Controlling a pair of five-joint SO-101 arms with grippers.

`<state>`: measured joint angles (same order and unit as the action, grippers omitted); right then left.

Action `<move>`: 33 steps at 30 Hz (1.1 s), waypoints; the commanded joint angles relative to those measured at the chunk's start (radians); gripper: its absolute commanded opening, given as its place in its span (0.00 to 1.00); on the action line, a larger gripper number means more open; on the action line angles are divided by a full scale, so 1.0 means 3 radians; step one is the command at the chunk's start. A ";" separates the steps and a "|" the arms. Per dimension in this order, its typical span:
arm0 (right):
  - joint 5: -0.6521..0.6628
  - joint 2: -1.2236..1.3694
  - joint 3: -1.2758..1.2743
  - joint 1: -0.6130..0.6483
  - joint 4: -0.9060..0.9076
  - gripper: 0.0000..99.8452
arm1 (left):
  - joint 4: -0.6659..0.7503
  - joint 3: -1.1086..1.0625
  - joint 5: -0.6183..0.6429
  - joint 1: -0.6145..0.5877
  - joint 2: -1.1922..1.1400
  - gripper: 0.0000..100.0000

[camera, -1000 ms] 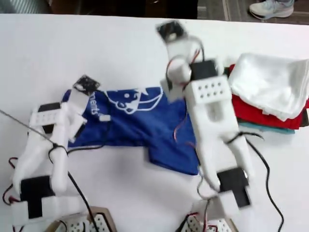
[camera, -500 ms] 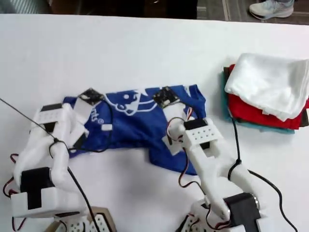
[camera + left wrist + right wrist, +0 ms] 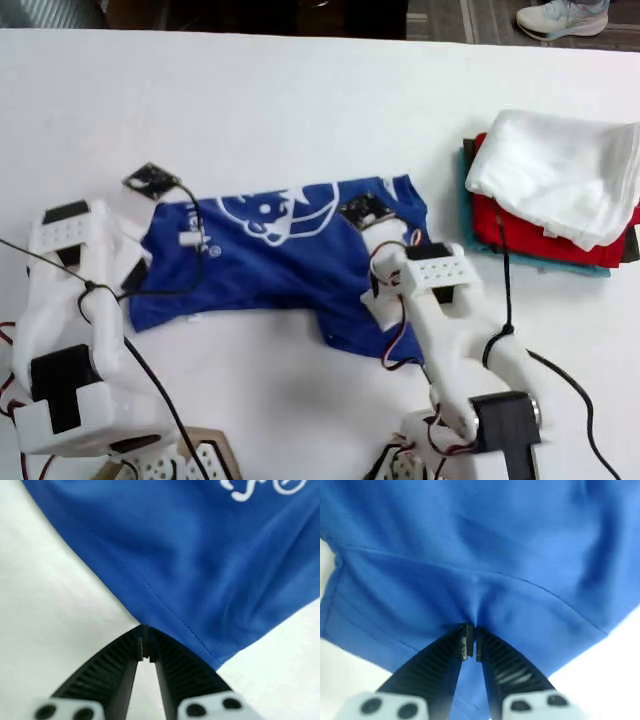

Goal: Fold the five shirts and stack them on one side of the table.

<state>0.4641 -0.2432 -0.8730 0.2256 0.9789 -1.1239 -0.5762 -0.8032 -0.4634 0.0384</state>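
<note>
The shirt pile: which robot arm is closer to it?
Right. The right arm pinches the blue shirt just beside the pile; the left arm holds the shirt's far end.

Arms over the blue shirt (image 3: pixel 270 265), stack's lower layers mostly buried

In the high view the left arm (image 3: pixel 70 300) covers the blue shirt's left edge and the right arm (image 3: pixel 450 320) covers its lower right part, each hiding the spot where it holds the cloth. In the stack the white shirt (image 3: pixel 560 165) hides most of the red shirt (image 3: pixel 520 230). A teal layer (image 3: pixel 560 265) and a dark layer (image 3: pixel 468 150) show only as slivers, and the picture's right edge cuts the pile. The left wrist view cuts off the white print (image 3: pixel 260 487).
</note>
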 commanded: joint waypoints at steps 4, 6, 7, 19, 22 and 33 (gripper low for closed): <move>0.0036 -0.0877 0.0491 0.0207 0.0698 0.03 | -0.0189 0.0391 0.0199 0.0153 0.0031 0.03; 0.0087 -0.1133 0.0496 0.0294 0.0939 0.08 | -0.0348 0.0509 0.0199 0.0225 0.0031 0.03; 0.0169 -0.1230 0.0460 0.0350 0.1061 0.12 | -0.0435 0.0586 0.0205 0.0261 0.0031 0.03; 0.1253 -0.1547 -0.0823 0.0724 0.0734 0.24 | -0.0435 0.0954 0.1023 0.0363 0.0000 0.03; 0.1253 -0.1435 -0.0895 0.0724 0.0621 0.26 | -0.0430 0.0959 0.1059 0.0373 0.0000 0.03; 0.1238 -0.0437 -0.0854 0.0703 0.0176 0.32 | -0.0430 0.0964 0.1054 0.0368 0.0005 0.03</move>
<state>0.8324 -0.4473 -1.1431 0.4404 1.0587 -1.2666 -0.3276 -0.4933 -0.3636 0.0338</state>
